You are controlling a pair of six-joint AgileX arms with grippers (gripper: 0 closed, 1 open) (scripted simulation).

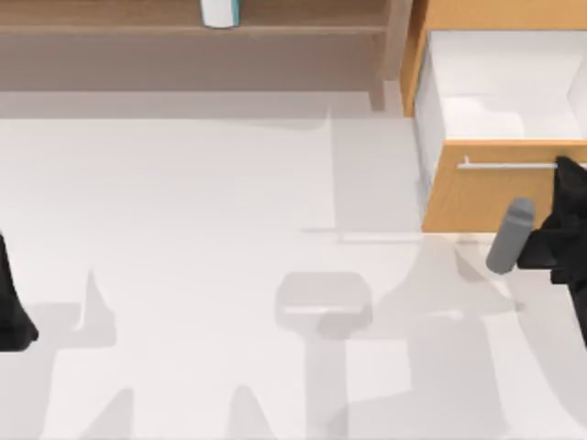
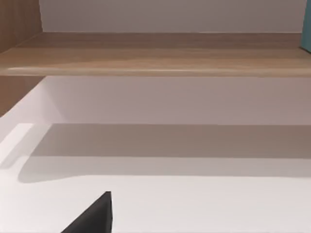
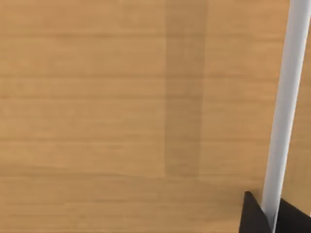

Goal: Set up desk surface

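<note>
your right gripper [image 3: 270,213] had its fingers [image 3: 252,213] clamped on the silver bar handle [image 3: 284,111] of the orange-wood drawer cabinet [image 1: 477,197], whose drawer [image 1: 500,82] stood open at the far right of the desk surface [image 1: 202,238]; a skewed pull could, i judge, slip the fingers off the thin bar or jam the drawer. the right wrist view showed that grip close up, whereas the top view showed the grey cylinder [image 1: 509,236] beside the gripper, the shelf [image 1: 183,23] behind, and your left gripper [image 1: 14,307] parked at the surface's left edge, fingers' state impossible to tell.
</note>
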